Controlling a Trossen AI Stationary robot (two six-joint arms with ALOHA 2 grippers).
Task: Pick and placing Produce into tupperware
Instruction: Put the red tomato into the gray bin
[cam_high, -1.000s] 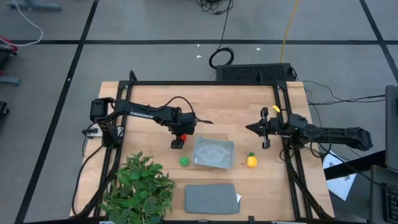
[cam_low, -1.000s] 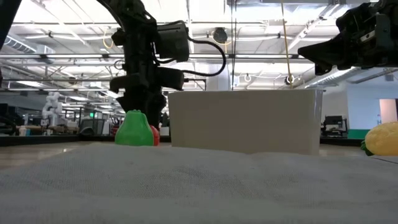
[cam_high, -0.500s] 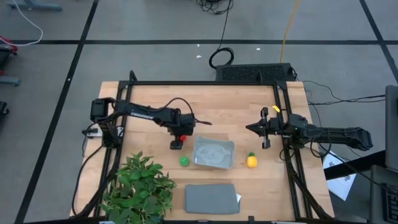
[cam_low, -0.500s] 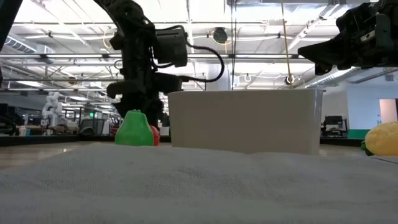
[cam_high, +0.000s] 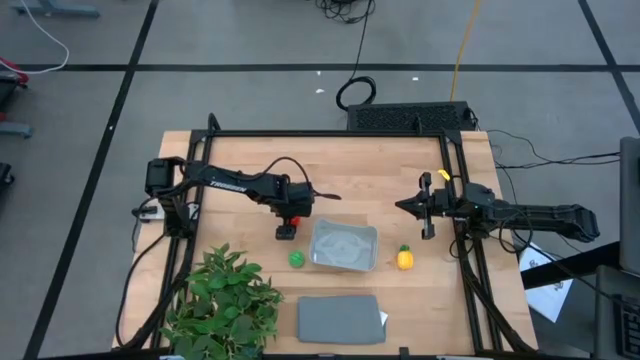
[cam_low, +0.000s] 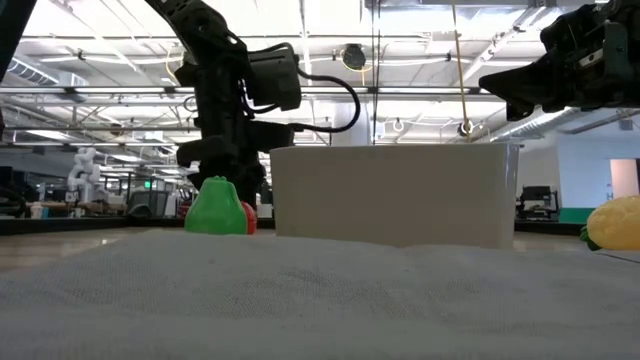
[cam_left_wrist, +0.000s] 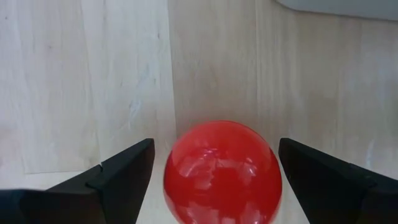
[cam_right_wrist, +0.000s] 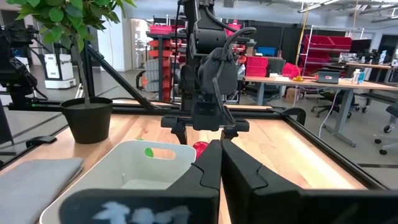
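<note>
The red produce piece (cam_left_wrist: 221, 173) rests on the wooden table, just left of the clear tupperware (cam_high: 344, 246). My left gripper (cam_left_wrist: 216, 155) points steeply down over it, open, with one finger on each side of the ball and no touch that I can see. The green piece (cam_high: 297, 259) lies by the tupperware's near left corner. To the right of the tupperware lies the yellow piece with the green top (cam_high: 404, 258). My right gripper (cam_high: 425, 208) hovers shut at the right side of the table, pointing level toward the left arm.
A leafy potted plant (cam_high: 225, 300) stands at the near left corner. A flat grey rectangle (cam_high: 338, 318) lies near the front edge. A black frame (cam_high: 330, 134) runs along the table's sides. Bare wood lies behind the tupperware.
</note>
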